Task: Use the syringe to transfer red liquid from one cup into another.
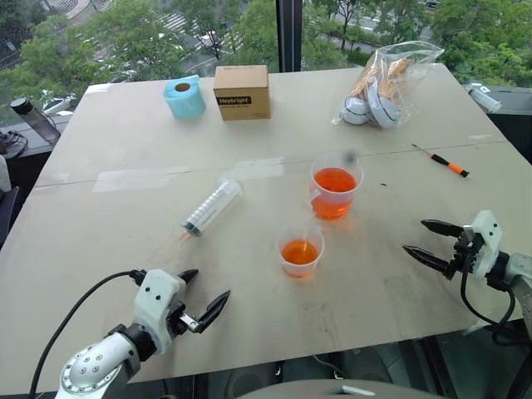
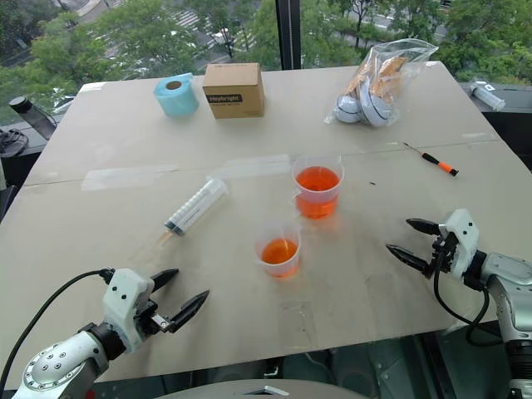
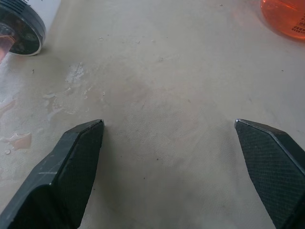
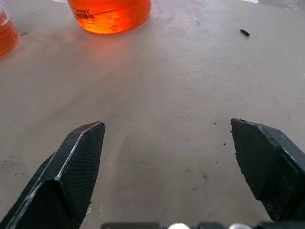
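The syringe point(image 1: 212, 208) lies flat on the table, left of centre, its tip towards me. The larger cup point(image 1: 335, 189) with a handle stands mid-table, about half full of red liquid point(image 1: 334, 180). Just nearer stands the smaller cup point(image 1: 300, 251), also with red liquid in it. My left gripper point(image 1: 207, 285) hovers open near the front edge, below the syringe and left of the smaller cup, holding nothing. My right gripper point(image 1: 415, 236) is open and empty at the right, pointing towards the cups. In the right wrist view the larger cup point(image 4: 109, 14) is well ahead of the fingers point(image 4: 78, 162).
A blue tape roll point(image 1: 184, 96), a cardboard box point(image 1: 242, 91) and a plastic bag of items point(image 1: 386, 83) sit along the far side. An orange-handled screwdriver point(image 1: 445, 160) lies at the right. Small wet drops point(image 3: 19, 140) mark the table near the syringe's end point(image 3: 21, 24).
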### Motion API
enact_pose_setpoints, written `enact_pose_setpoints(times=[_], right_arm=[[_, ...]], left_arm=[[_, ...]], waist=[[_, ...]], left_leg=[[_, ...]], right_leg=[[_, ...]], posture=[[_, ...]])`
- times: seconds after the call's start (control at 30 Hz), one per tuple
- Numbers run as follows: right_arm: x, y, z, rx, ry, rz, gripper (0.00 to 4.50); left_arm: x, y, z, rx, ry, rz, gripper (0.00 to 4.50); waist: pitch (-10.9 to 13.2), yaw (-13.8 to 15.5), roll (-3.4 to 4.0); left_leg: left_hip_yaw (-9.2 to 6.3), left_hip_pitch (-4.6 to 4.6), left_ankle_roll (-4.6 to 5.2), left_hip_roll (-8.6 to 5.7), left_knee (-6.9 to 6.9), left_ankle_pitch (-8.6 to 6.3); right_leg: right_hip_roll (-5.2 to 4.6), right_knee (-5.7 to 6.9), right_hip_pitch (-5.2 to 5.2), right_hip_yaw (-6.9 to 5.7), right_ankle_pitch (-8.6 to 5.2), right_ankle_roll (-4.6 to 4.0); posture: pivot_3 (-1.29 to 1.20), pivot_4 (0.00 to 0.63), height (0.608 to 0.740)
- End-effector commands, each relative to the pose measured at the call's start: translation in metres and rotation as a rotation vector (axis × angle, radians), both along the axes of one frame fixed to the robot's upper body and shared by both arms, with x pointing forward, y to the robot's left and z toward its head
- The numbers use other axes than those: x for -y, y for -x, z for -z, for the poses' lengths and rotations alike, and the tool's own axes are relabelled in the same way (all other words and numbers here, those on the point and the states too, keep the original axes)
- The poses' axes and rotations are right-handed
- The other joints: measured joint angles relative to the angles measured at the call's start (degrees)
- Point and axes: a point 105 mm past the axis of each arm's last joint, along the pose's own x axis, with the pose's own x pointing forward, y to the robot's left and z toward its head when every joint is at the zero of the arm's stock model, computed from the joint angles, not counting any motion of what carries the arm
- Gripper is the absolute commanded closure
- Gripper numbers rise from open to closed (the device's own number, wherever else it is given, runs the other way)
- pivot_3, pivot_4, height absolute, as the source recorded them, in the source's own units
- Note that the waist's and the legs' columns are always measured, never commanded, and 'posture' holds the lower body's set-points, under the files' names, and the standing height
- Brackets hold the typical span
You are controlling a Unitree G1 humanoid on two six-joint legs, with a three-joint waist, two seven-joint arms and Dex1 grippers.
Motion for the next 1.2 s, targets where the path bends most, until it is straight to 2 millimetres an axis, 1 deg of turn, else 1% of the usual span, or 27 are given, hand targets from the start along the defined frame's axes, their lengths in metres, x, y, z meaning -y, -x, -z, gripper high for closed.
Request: enact_pose_setpoints(times=[0.03, 0.13, 0.27, 0.43, 0.53, 0.6, 0.7, 0.8, 0.87, 0.9, 0.93, 1.03, 1.13, 1.2], right_arm=[[0.004, -0.001, -0.006, 0.036, 0.013, -0.013, 0.05], [0.008, -0.001, -0.009, 0.042, 0.009, -0.016, 0.05], [0.010, 0.006, -0.007, 0.017, 0.013, -0.034, 0.05], [0.013, 0.005, -0.008, 0.002, -0.003, -0.036, 0.05], [0.013, 0.003, -0.012, 0.006, 0.010, -0.050, 0.05], [0.014, 0.004, -0.015, 0.007, 0.005, -0.053, 0.05], [0.015, 0.005, -0.011, 0.002, 0.002, -0.052, 0.05], [0.011, 0.004, -0.009, 0.003, -0.007, -0.068, 0.05], [0.008, 0.004, -0.013, 0.010, -0.017, -0.076, 0.05], [0.007, 0.004, -0.016, 0.014, -0.022, -0.083, 0.05], [0.006, 0.006, -0.020, 0.022, -0.025, -0.098, 0.05], [-0.002, 0.012, -0.037, 0.042, -0.010, -0.177, 0.05], [-0.022, 0.018, -0.061, 0.073, -0.022, -0.282, 0.05], [-0.043, 0.023, -0.078, 0.088, -0.052, -0.360, 0.05]], left_arm=[[-0.001, 0.000, 0.003, 0.004, 0.006, -0.004, 0.00], [0.001, -0.005, 0.010, 0.023, 0.012, -0.004, 0.00], [0.005, -0.010, 0.013, 0.041, 0.027, -0.002, 0.00], [0.009, -0.009, 0.019, 0.045, 0.032, -0.003, 0.00], [0.006, -0.007, 0.023, 0.043, 0.030, -0.018, 0.00], [0.005, -0.006, 0.022, 0.045, 0.025, -0.022, 0.00], [0.004, -0.006, 0.020, 0.046, 0.018, -0.032, 0.00], [0.005, -0.004, 0.013, 0.040, 0.039, -0.034, 0.00], [0.005, -0.001, 0.008, 0.036, 0.001, -0.012, 0.00], [0.005, -0.001, 0.005, 0.036, -0.008, -0.001, 0.00], [0.005, -0.001, -0.004, 0.043, -0.015, 0.018, 0.00], [0.003, -0.006, -0.040, 0.078, -0.040, 0.084, 0.00], [-0.003, -0.017, -0.077, 0.102, -0.092, 0.155, 0.00], [-0.013, -0.035, -0.101, 0.118, -0.134, 0.156, 0.00]], waist=[[0.0, 0.0, 0.01], [-0.1, 0.2, 0.11], [-0.2, 1.0, 0.36], [-0.4, 1.2, 0.60], [-0.5, 1.2, 0.67], [-0.5, 1.1, 0.71], [-0.5, 1.1, 0.70], [-0.5, 1.0, 0.70], [-0.5, 1.0, 0.68], [-0.5, 0.9, 0.67], [-0.5, 0.8, 0.67], [-0.4, 0.9, 0.58], [-0.4, 1.2, 0.59], [-0.4, 1.2, 0.58]], left_leg=[[0.00, 0.00, 0.00, 0.00, 0.00, 0.00], [0.00, 0.00, 0.00, 0.00, 0.00, 0.00], [0.00, 0.04, 0.00, -0.01, 0.01, 0.00], [-0.03, 0.05, 0.01, -0.02, 0.02, 0.00], [-0.03, 0.05, 0.01, -0.02, 0.01, 0.00], [-0.03, 0.06, 0.02, -0.02, 0.01, 0.00], [-0.04, 0.06, 0.02, -0.02, 0.01, -0.01], [-0.03, 0.05, 0.03, -0.02, 0.01, -0.01], [-0.03, 0.05, 0.04, -0.02, 0.01, -0.02], [-0.03, 0.05, 0.04, -0.01, 0.00, -0.02], [-0.03, 0.03, 0.04, -0.01, 0.00, -0.02], [-0.07, -0.02, 0.05, -0.01, 0.00, -0.02], [-0.15, -0.03, 0.04, -0.01, 0.01, -0.02], [-0.22, -0.04, 0.04, -0.01, 0.03, -0.02]], right_leg=[[0.00, 0.00, 0.00, 0.00, 0.00, 0.00], [0.00, 0.00, 0.00, -0.01, 0.00, 0.00], [-0.01, 0.04, 0.02, -0.02, 0.00, -0.01], [-0.03, 0.06, 0.04, -0.04, 0.00, -0.01], [-0.04, 0.06, 0.05, -0.04, 0.00, -0.02], [-0.03, 0.06, 0.05, -0.04, -0.01, -0.03], [-0.03, 0.05, 0.04, -0.05, 0.00, -0.02], [-0.03, 0.04, 0.05, -0.04, 0.00, -0.02], [-0.03, 0.03, 0.05, -0.04, 0.00, -0.01], [-0.02, 0.02, 0.04, -0.04, 0.00, -0.01], [-0.02, 0.02, 0.03, -0.04, 0.00, -0.02], [-0.01, 0.02, 0.00, -0.07, 0.00, -0.02], [-0.03, 0.03, 0.01, -0.14, -0.01, -0.02], [-0.03, 0.04, 0.02, -0.20, -0.01, -0.02]], posture=[[0.00, 0.150, 0.740], [0.00, 0.150, 0.740], [0.00, 0.150, 0.740], [0.00, 0.150, 0.740], [0.00, 0.150, 0.740], [0.00, 0.150, 0.740], [0.00, 0.150, 0.740], [0.00, 0.150, 0.740], [0.00, 0.150, 0.740], [0.00, 0.150, 0.740], [0.00, 0.150, 0.740], [0.00, 0.150, 0.740], [0.00, 0.150, 0.740], [0.00, 0.150, 0.740]])
